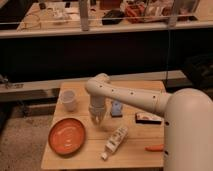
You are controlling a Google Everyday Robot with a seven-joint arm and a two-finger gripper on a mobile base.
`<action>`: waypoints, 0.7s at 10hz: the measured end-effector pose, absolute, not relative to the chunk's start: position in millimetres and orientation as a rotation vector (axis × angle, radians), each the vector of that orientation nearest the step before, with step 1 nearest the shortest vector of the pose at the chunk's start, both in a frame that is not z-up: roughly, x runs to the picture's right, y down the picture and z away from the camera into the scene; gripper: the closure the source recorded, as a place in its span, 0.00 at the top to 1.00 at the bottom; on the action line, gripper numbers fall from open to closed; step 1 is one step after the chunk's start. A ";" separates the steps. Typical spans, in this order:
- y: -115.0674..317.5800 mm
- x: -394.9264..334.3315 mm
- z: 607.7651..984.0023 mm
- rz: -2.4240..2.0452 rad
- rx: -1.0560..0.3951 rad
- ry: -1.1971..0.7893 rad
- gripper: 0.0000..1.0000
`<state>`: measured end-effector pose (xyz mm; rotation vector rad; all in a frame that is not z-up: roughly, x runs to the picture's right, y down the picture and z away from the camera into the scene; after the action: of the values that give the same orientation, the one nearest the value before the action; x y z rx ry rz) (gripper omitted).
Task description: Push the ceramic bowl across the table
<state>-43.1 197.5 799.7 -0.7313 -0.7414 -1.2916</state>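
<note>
Hovering end effector (96, 116) above mid light-plank wooden table (135, 159), grip state: cannot tell | wide shallow orange ceramic bowl (67, 136) near front view-left corner | risk: push toward nearby edges drops it; glancing contact spins bowl into small white cup (68, 100)

On the table (87, 154), the ceramic bowl (67, 136) sits front left, with the cup (68, 100) behind it near the back edge. The gripper (96, 116) hangs over the table's middle, right of the bowl and seemingly apart from it, a small packet (116, 108) just to its right. A bottle (116, 139) lies in front of the gripper, a flat box (148, 118) farther right, a thin item (154, 148) front right.
</note>
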 end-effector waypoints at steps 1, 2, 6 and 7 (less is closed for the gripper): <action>197.8 -42.6 799.5 -1.295 -0.728 -0.743 0.01; 196.5 -45.0 793.2 -1.315 -0.683 -0.735 0.01; 167.1 -58.1 738.5 -1.394 -0.504 -0.689 0.01; 157.8 -62.1 723.1 -1.417 -0.456 -0.682 0.01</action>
<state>-62.1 157.8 723.1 -0.4555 -0.6819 -1.4172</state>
